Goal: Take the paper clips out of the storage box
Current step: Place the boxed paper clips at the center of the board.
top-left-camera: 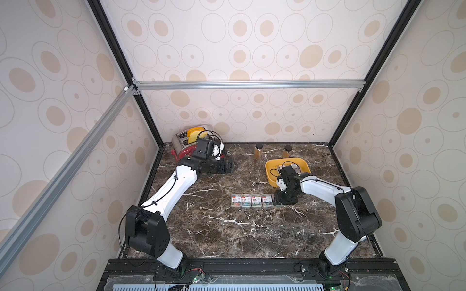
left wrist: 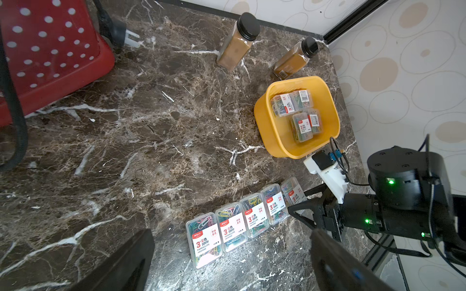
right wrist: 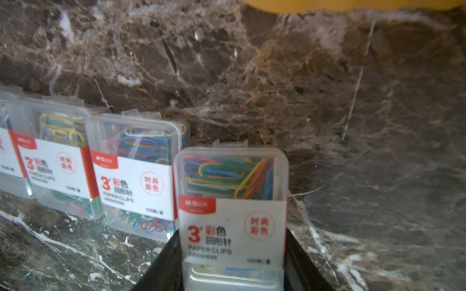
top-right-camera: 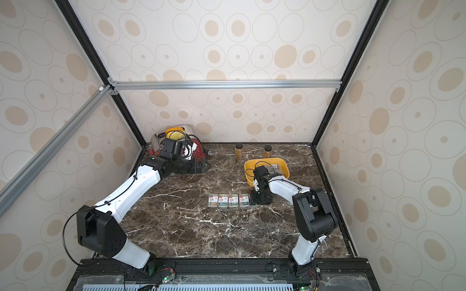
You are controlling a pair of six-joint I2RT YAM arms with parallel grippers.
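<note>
Four paper clips cases (left wrist: 242,224) line up; right gripper (right wrist: 233,234) pinches a fifth case (right wrist: 230,199); four in storage box (left wrist: 276,138); left gripper (top-left-camera: 232,166) wide open, empty.

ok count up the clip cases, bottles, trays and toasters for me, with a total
paper clip cases: 9 (5 in the row on the table, the end case between the right fingers; 4 showing in the storage box)
brown bottles: 2
storage box: 1
red toaster: 1
total: 13
</note>
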